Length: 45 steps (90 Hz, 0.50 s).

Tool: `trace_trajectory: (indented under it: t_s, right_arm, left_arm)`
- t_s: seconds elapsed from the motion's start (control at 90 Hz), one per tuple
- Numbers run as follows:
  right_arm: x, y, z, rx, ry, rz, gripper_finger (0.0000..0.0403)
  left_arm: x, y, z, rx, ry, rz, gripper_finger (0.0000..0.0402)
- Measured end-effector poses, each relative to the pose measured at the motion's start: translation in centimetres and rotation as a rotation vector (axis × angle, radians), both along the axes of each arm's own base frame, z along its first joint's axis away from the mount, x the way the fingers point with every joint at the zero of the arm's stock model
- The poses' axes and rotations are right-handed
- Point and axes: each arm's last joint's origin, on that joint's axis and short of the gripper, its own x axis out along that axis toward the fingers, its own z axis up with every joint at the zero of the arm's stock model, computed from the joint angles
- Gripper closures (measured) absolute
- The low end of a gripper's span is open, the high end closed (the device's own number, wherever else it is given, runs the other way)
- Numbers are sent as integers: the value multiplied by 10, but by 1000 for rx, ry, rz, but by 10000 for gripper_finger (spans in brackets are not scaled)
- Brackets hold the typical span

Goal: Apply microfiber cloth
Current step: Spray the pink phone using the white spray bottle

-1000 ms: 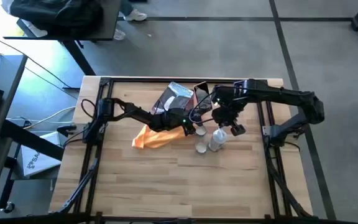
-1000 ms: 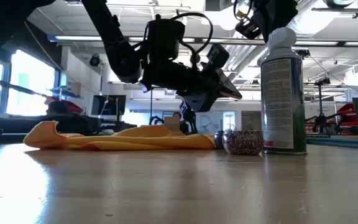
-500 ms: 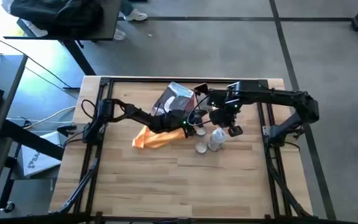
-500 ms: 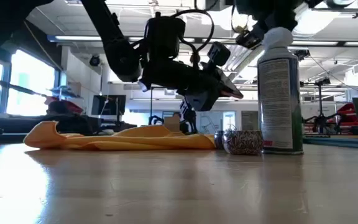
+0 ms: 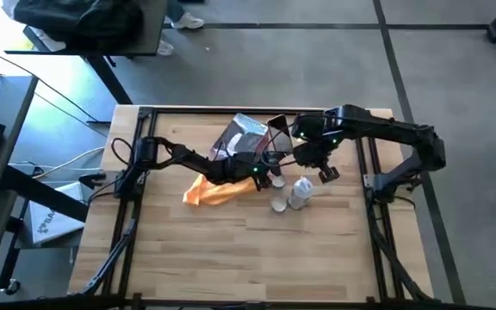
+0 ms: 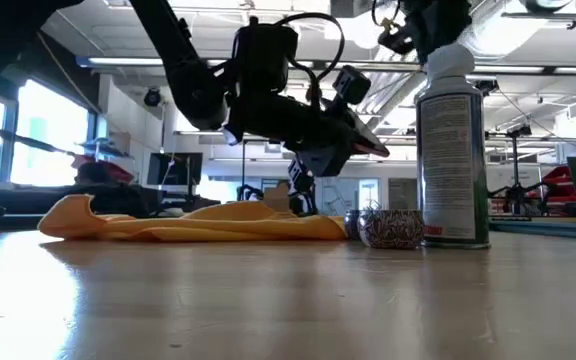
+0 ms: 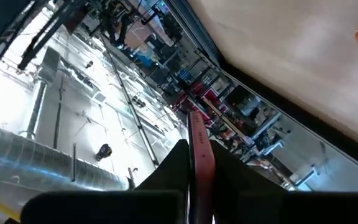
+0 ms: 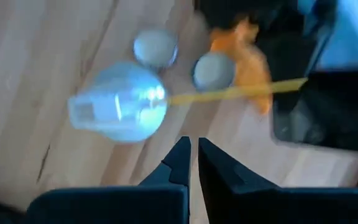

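**A:** Starting from the left, where is the microfiber cloth point(image 5: 209, 191) lying?

**B:** It is lying crumpled on the wooden table point(image 5: 231, 250), left of centre, in front of the grey-blue packet point(image 5: 244, 133). The low view shows it sitting as a long, low heap with folds running through it.

**A:** And how will it be handling?

**B:** I am judging it to be light and soft, so it will sag and trail rather than lift flat. A raised fold near the middle, or the bunched end nearest the arm, is looking like the best place to pinch. A flat edge will likely be slipping out.

**A:** Is the left gripper point(image 5: 263, 172) taking it?

**B:** No. It is hanging just above the cloth's right end and clamping a thin flat thing with a red edge point(image 7: 197, 155) — possibly a phone, though I cannot tell for sure.

**A:** Going further right?

**B:** A white spray can point(image 5: 301, 191) is standing just right of the cloth, with a small round cap point(image 5: 278, 204) beside it.

**A:** And the right gripper point(image 5: 324, 175)?

**B:** It is hovering above the can, a little behind it, with its fingers drawn almost together and gripping nothing — well clear of the cloth.
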Motion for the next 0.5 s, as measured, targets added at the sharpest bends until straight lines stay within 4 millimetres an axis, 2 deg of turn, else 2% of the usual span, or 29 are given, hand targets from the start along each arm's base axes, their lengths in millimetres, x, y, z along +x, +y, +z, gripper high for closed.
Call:
trace_trajectory:
  t_s: [0.111, 0.311, 0.5]
  right_arm:
    - [3, 1, 0, 34, -33, 26, 403]
    - [2, 3, -15, 76, 16, 36, 403]
    - [3, 6, -15, 62, 11, 53, 403]
  left_arm:
    - [0, -2, 0, -6, -4, 4, 392]
    - [1, -10, 0, 9, 4, 0, 392]
    - [1, -16, 0, 12, 5, 3, 392]
